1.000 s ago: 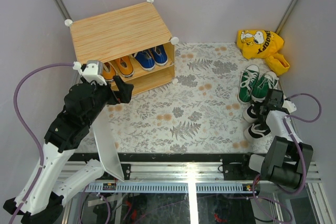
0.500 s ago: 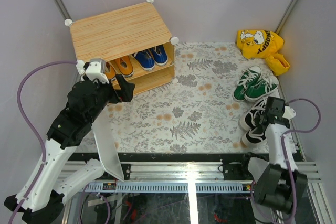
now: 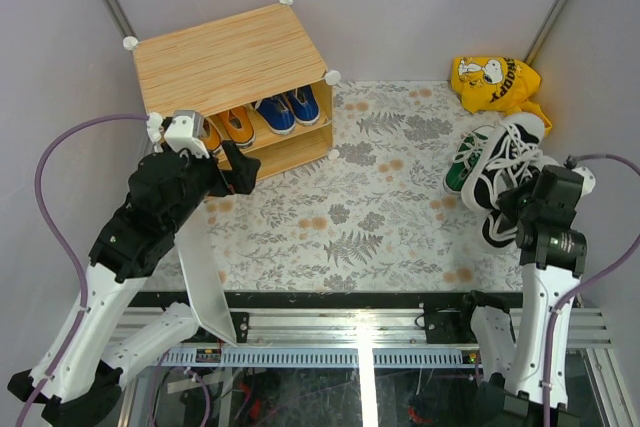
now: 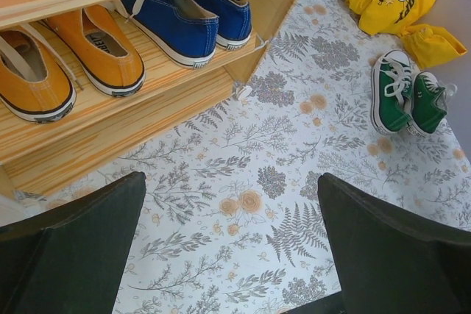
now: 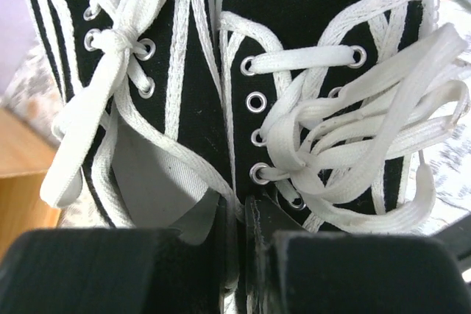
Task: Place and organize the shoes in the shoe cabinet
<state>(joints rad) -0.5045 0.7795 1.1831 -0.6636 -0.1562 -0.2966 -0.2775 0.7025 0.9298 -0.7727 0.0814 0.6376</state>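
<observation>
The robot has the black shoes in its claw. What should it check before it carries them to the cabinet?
1. Grip: the right gripper is shut on the black shoes, pinching their inner sides together. Ok.
2. Both shoes caught: the wrist view shows both in the pinch. Ok.
3. Clear of the green shoes: from above the black pair overlaps them. Cannot tell.
4. Room in the shoe cabinet: the orange shoes and blue shoes fill the upper shelf, while the lower shelf looks bare. Ok.
5. Clear way in: the left gripper hangs open in front of the opening. Not ok.
</observation>
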